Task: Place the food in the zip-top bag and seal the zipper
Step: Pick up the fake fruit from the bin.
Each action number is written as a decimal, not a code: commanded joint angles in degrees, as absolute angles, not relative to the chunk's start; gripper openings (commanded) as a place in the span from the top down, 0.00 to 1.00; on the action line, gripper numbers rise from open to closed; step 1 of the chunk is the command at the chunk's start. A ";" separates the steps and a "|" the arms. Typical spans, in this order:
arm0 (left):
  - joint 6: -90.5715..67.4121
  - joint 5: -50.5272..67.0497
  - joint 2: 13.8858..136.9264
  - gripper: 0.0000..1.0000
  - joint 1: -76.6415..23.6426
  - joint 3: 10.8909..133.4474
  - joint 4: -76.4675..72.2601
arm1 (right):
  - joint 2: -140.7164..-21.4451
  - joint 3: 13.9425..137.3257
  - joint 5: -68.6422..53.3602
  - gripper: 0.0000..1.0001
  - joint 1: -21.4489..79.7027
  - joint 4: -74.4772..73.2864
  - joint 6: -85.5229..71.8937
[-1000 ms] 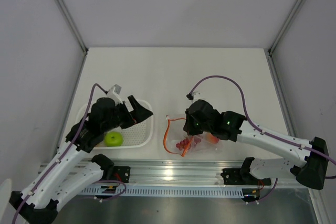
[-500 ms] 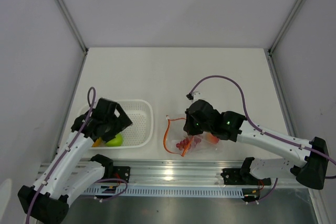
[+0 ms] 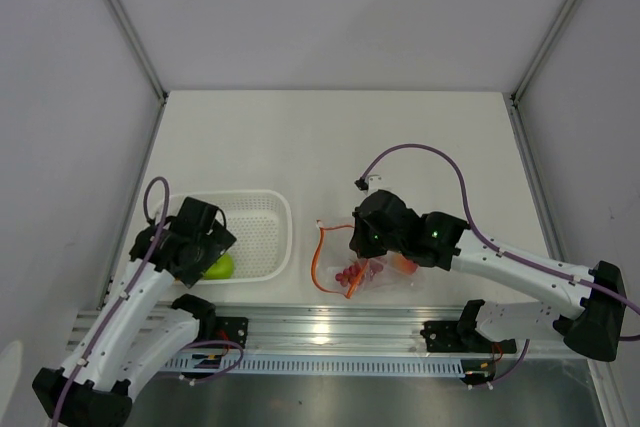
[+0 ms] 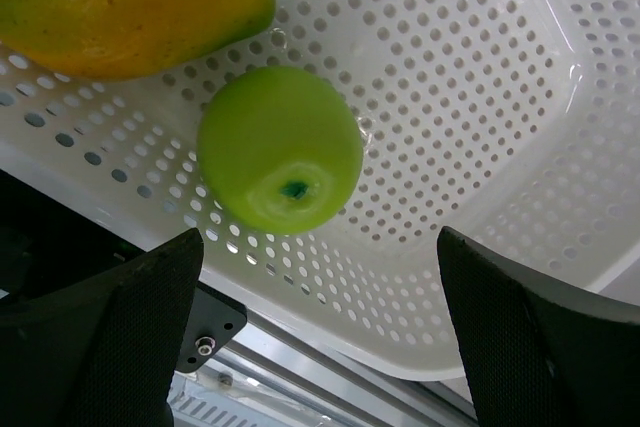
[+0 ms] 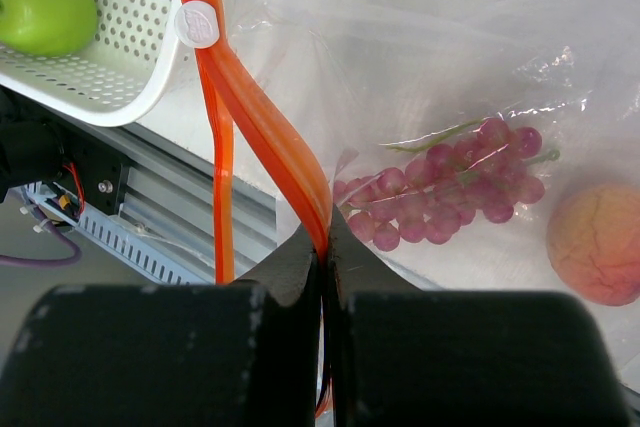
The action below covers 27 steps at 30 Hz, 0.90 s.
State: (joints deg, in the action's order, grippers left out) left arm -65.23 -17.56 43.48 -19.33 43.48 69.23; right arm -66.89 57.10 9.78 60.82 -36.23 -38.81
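The green apple (image 4: 280, 150) and the yellow-orange mango (image 4: 130, 2) lie in the white perforated basket (image 4: 470, 97). My left gripper (image 4: 320, 342) is open just above the apple; its dark fingers (image 4: 520, 337) stand wide apart. In the top view the left gripper (image 3: 196, 245) hovers over the basket's left end and the apple (image 3: 220, 266). The clear zip-top bag (image 5: 450, 117) holds the red grapes (image 5: 450, 192) and the peach (image 5: 598, 243). My right gripper (image 5: 326, 247) is shut on the orange-red zipper (image 5: 265, 127) and holds the bag's mouth open.
The basket (image 3: 262, 237) sits left of the bag (image 3: 375, 272), near the table's front edge. An aluminium rail (image 3: 330, 332) runs along the front, below both. A purple cable (image 3: 420, 152) loops above the right arm.
My left gripper has swung left and down into the basket, over the apple and mango. The right gripper and the bag have not moved.
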 commanded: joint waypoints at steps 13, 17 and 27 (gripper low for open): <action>-67.15 -15.91 48.69 0.01 -14.68 38.76 64.70 | -65.30 56.78 11.16 1.00 61.08 -36.39 -38.50; -66.88 -14.33 52.11 0.01 -13.28 37.27 63.20 | -65.13 56.43 11.25 1.00 60.91 -36.39 -38.58; -66.01 -10.72 57.39 0.04 -11.69 35.86 58.28 | -65.13 55.99 11.25 1.00 60.91 -36.21 -38.58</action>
State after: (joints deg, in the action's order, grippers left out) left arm -66.74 -12.80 56.82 -12.45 36.49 61.06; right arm -66.72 56.10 9.89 60.80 -36.36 -38.83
